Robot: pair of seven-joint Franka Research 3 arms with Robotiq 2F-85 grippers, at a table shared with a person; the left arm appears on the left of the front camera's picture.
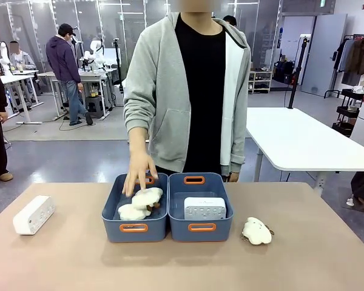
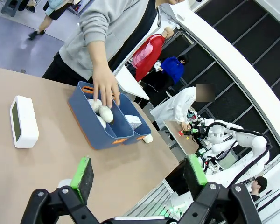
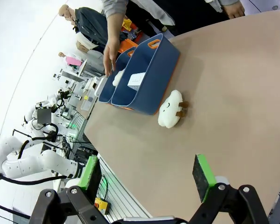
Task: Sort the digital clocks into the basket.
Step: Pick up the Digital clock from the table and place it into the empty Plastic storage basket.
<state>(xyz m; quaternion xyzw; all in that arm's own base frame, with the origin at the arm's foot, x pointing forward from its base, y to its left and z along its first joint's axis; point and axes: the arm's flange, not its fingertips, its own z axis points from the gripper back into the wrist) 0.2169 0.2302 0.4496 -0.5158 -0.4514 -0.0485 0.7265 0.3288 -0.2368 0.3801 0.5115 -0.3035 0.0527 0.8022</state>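
One digital clock [image 1: 204, 208] lies in the right basket [image 1: 182, 231]; the second clock [image 1: 33, 214] sits at the frame's lower left. Left gripper [image 2: 139, 172], jaws spread and empty, should straddle its narrow sides squarely.

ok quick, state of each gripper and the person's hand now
left gripper: open, empty
right gripper: open, empty
person's hand: at the plush toys, grasp unclear

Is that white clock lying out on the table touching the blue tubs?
Apart. The front view shows bare tabletop between the clock and the nearer tub; the left wrist view shows that gap too.
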